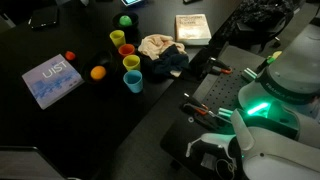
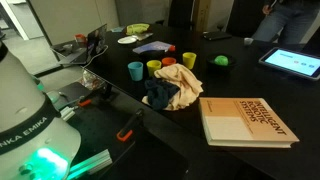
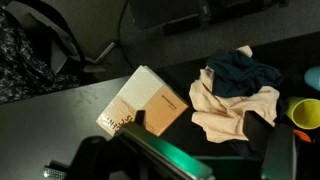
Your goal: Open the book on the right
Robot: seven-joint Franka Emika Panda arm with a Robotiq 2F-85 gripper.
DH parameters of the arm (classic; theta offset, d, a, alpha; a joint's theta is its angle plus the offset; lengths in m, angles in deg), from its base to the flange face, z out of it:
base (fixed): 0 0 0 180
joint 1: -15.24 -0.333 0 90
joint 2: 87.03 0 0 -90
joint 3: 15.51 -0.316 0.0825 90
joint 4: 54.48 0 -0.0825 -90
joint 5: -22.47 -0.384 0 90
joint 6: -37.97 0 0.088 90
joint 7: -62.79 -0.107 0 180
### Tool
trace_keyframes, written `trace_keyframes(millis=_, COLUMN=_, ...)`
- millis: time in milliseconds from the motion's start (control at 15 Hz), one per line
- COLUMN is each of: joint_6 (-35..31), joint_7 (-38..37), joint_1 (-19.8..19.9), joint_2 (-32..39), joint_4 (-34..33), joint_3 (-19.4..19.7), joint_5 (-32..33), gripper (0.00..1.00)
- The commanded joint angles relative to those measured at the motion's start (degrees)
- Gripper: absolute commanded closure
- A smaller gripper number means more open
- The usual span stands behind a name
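arm: held high, wrist facing down | gripper [image 3: 186, 166]: fingers spread, empty | book [image 3: 146, 104]: closed, flat, below, well apart

Black table [image 1: 100, 125], matte. Near the robot-side edge, flat and closed: cream book [image 2: 247, 120]. Just beside it, toward the middle: heap of cloths [image 2: 172, 92]. Next to the heap: four cups [image 1: 131, 64], upright, in a row. Off to one side of the row: green ball [image 2: 221, 60]. Between cups and blue book [image 1: 52, 80]: orange ball [image 1: 98, 72], red ball [image 1: 70, 57].
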Motion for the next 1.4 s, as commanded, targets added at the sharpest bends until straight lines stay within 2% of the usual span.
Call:
trace_keyframes(millis=0, joint_6=0.19, joint_7=-0.31, joint_1=-1.10, joint_2=0.01, joint_4=-0.33, joint_3=0.96, joint_5=0.34, gripper=0.00)
trace_keyframes(millis=800, joint_6=0.19, joint_7=-0.31, joint_1=-1.09, joint_2=-0.18, joint_4=-0.67, joint_3=0.95, joint_5=0.35, gripper=0.00)
trace_keyframes(millis=1067, joint_6=-3.73, joint_7=-10.02, joint_1=0.57, joint_2=4.65, joint_4=0.34, joint_3=0.61, joint_5=1.06, gripper=0.00)
trace_keyframes(millis=1333, joint_6=-13.18, joint_7=-19.20, joint_1=2.06, joint_2=11.09, joint_4=1.31, joint_3=2.51, joint_5=0.56, gripper=0.00)
